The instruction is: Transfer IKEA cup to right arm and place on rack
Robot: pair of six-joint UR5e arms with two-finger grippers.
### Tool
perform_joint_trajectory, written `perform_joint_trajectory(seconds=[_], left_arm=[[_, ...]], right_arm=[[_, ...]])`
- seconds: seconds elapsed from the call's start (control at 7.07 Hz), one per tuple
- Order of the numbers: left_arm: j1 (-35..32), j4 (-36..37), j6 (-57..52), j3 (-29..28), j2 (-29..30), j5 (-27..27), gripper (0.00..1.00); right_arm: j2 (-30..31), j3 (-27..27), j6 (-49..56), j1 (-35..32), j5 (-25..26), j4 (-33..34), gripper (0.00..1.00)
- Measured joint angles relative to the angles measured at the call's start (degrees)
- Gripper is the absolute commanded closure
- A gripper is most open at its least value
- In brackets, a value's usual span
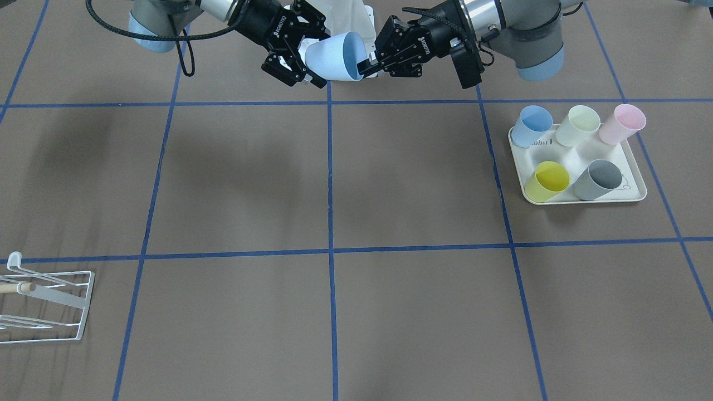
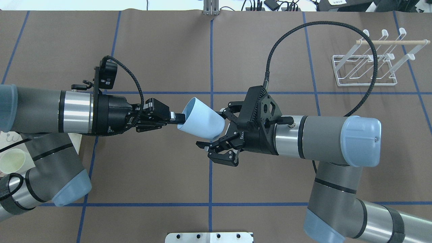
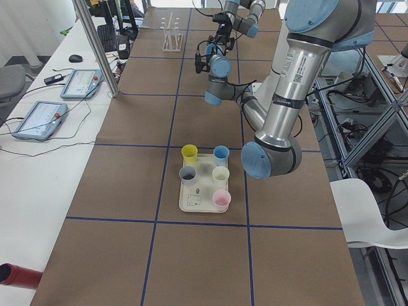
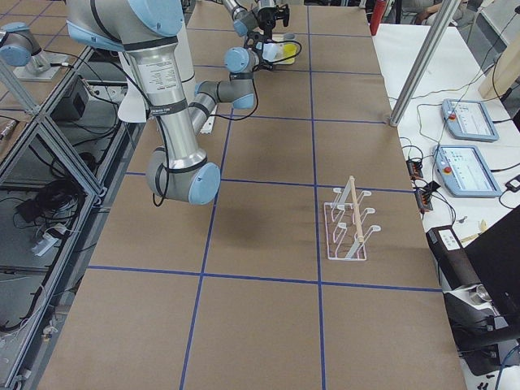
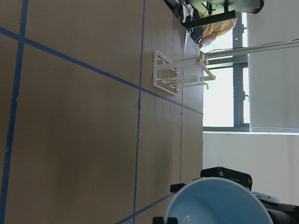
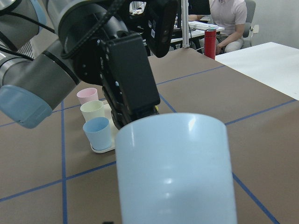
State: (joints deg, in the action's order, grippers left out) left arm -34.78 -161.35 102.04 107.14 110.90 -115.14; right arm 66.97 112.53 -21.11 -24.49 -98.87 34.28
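A light-blue IKEA cup (image 2: pixel 202 118) hangs on its side in the air between both arms, above the table's middle near the robot. My left gripper (image 2: pixel 179 118) is shut on the cup's rim, one finger inside the mouth. The right arm's gripper (image 2: pixel 212 131) stands open, a finger on each side of the cup's closed base; I cannot tell whether they touch it. In the front-facing view the cup (image 1: pixel 331 55) sits between the right gripper (image 1: pixel 313 55) and the left gripper (image 1: pixel 365 65). The white wire rack (image 2: pixel 368 67) stands empty at the far right.
A cream tray (image 1: pixel 590 201) on the robot's left side holds several pastel cups, among them blue (image 1: pixel 529 125), yellow (image 1: pixel 548 181) and pink (image 1: pixel 624 122). A thick black cable (image 2: pixel 287 37) loops above the right wrist. Blue tape lines grid the brown table.
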Motion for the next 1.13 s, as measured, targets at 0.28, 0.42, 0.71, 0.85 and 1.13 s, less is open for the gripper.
perform_joint_trajectory(seconds=[0.28,0.42,0.71,0.85,1.13], left_arm=[[0.0,0.0,0.0,0.0,0.1,-0.1,1.00],[0.0,0.0,0.0,-0.1,0.1,-0.1,1.00],[0.0,0.0,-0.1,0.0,0.1,-0.2,0.01],[0.0,0.0,0.0,0.0,0.2,-0.2,0.00],[-0.1,0.1,0.0,0.2,0.1,-0.5,0.00]], right_arm=[[0.0,0.0,0.4,0.0,0.1,0.0,0.46],[0.0,0.1,0.5,-0.1,0.1,0.0,0.48],[0.0,0.2,0.5,-0.1,0.1,0.0,0.48],[0.0,0.2,0.5,-0.1,0.1,0.0,0.48],[0.1,0.3,0.5,-0.2,0.1,0.0,0.55]])
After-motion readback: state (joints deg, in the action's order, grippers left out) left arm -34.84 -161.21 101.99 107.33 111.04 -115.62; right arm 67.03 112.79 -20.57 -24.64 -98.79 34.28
